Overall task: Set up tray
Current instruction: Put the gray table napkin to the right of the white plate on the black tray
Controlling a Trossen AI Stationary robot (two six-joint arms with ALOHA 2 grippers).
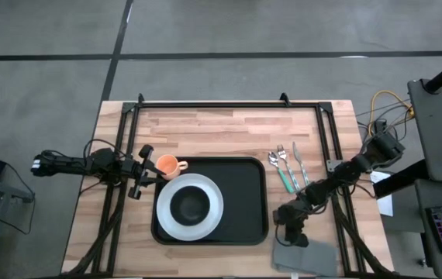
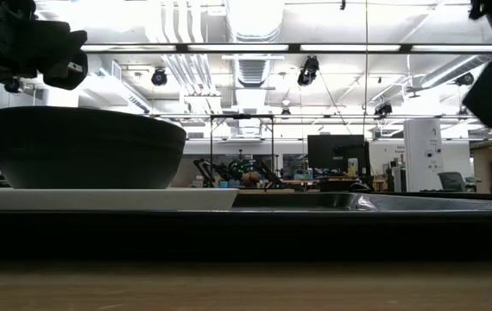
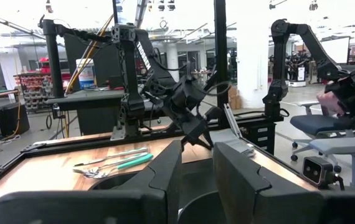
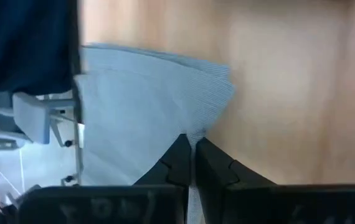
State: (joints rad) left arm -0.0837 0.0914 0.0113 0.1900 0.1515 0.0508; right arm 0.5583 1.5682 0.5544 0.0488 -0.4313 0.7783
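Note:
The black tray (image 1: 244,198) lies mid-table. On its left half sits a white plate (image 1: 205,203) carrying a black bowl (image 1: 189,205), which also fills the left of the low view (image 2: 86,147). An orange cup (image 1: 168,165) stands at the tray's far-left corner. My left gripper (image 1: 145,172) (image 3: 197,149) hovers open just left of the cup, raised above the table, with nothing between its fingers. My right gripper (image 1: 289,232) (image 4: 193,155) is shut on the grey folded napkin (image 1: 310,258) (image 4: 140,106), right of the tray's near-right corner. My right gripper pinches the napkin's corner (image 4: 194,138) between its two shut fingers, coming from above and pointing down. The napkin lies flat and slack on the wood by the table's near edge. How many layers are caught cannot be told.
A spoon with a green handle, a fork and a knife lie side by side right of the tray. The tray's right half (image 1: 244,186) is bare. Black frame rails run along both sides of the table (image 1: 116,155) (image 1: 331,147). Cables hang past the right edge (image 1: 380,108).

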